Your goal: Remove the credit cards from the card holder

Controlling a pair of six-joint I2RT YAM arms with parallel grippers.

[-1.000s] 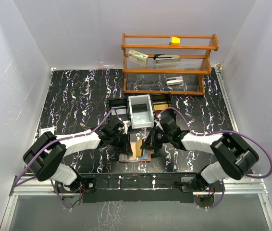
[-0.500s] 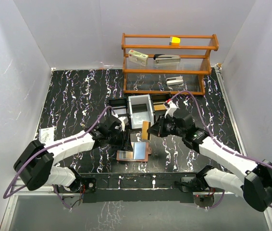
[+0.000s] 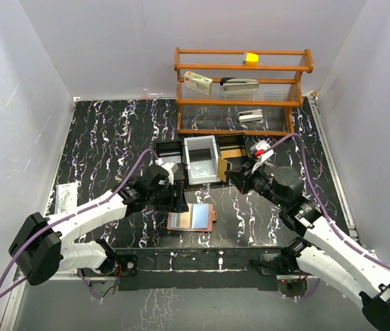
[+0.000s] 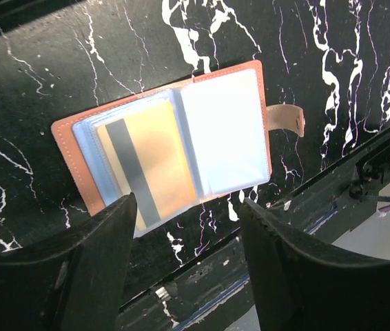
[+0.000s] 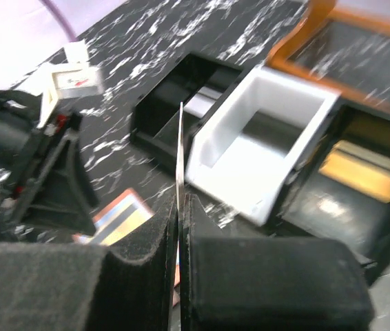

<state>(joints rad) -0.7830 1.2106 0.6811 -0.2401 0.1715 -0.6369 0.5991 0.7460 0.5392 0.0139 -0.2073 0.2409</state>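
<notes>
Reaching forward, right end effector (image 3: 230, 174) pinches a card (image 3: 222, 167) upright.

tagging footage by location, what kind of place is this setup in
Probably a robot lab test cell: plain white panels wall in a black marbled table, a left arm and a right arm are bolted at its near edge, and a wooden shelf holds small props.

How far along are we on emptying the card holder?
Partway: the card holder lies open on the table. In hand: the right gripper is shut on a thin card, up near the black tray. Left: a yellow-orange card sits in the holder's sleeve; the left gripper hovers open over it.
</notes>
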